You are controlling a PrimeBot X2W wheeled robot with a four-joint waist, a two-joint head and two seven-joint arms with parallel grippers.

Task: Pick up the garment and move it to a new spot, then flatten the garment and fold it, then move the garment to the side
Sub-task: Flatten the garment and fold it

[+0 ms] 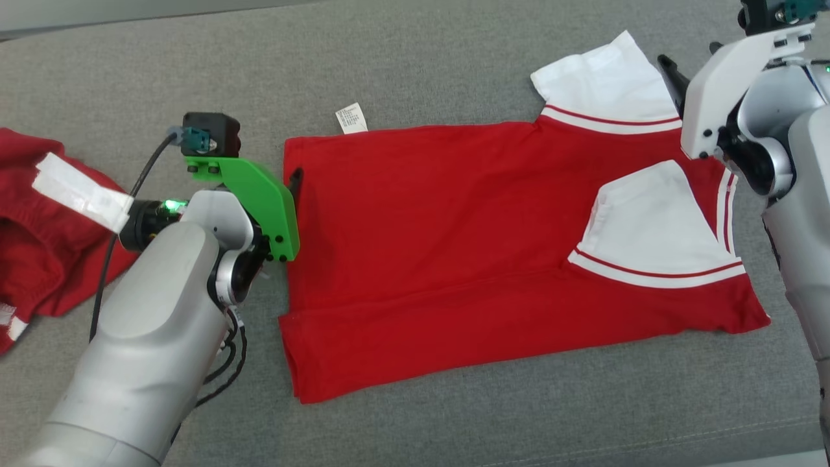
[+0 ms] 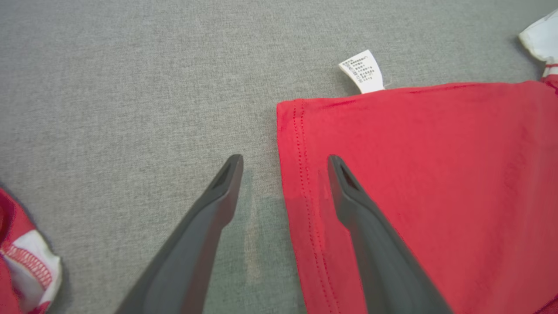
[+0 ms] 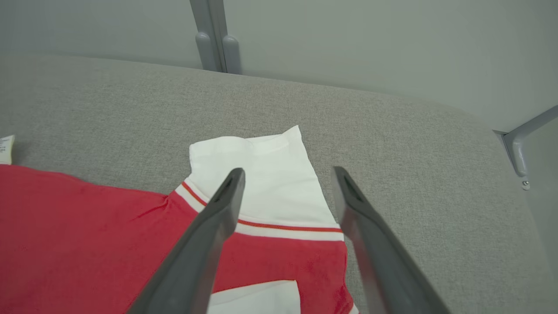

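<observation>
The shirt [image 1: 454, 246] is lying spread on the grey cushion [image 1: 454, 65], red side up. One long edge is already lying turned in as a band, and one white sleeve [image 1: 648, 220] is lying folded over the body. The other white sleeve [image 1: 603, 78] is sticking out past the shirt's far edge, and a small white label [image 1: 352, 118] is poking out of that same edge near the hem.

The left gripper [image 2: 285, 161] is hovering at the shirt's hem end with its jaws standing wide and holding nothing: one finger is over the red cloth, the other over bare cushion. The right gripper [image 3: 287, 172] is hanging over the outstretched sleeve at the shirt's other end, jaws likewise wide and empty.

Folding appears to be the step in hand, with the far long edge left to bring in. Doing it well probably means:
- pinching that edge at both ends at once, hem corner and shoulder seam;
- keeping the cloth taut between the two grips;
- laying it over evenly, so that sleeve and label are ending up tucked inside.

Counted: one shirt in work, two white sleeves, one label, two grippers, and one other red garment [image 1: 39, 240] lying crumpled beyond the shirt's hem end.
</observation>
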